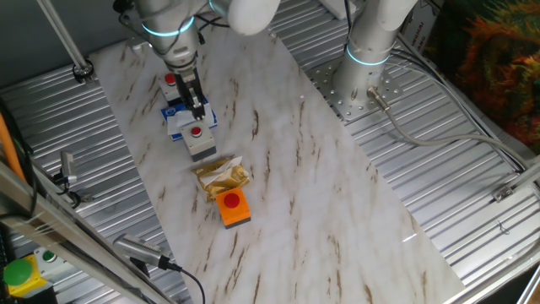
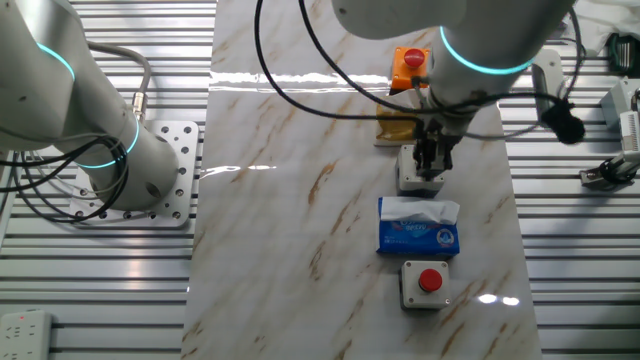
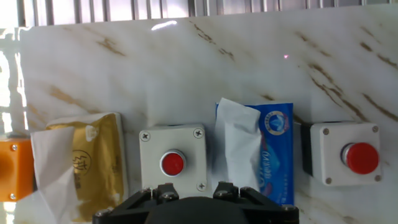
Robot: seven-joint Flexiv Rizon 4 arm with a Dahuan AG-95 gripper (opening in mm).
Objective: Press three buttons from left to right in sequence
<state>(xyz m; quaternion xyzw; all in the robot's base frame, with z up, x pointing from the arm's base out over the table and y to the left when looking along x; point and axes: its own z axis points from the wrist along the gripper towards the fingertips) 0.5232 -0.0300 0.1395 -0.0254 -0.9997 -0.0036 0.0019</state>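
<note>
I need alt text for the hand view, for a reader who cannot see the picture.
On a marble-patterned table, a grey-white box with a red button sits centre, a blue tissue pack and a second red button to its right, a yellow tissue pack and an orange box to its left.

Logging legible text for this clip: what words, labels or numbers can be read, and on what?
None can be read.
Blue tissue pack: round white logo and print, too blurred.
Gold tissue pack: faint mark, unreadable.
The three buttons: no lettering visible.
</note>
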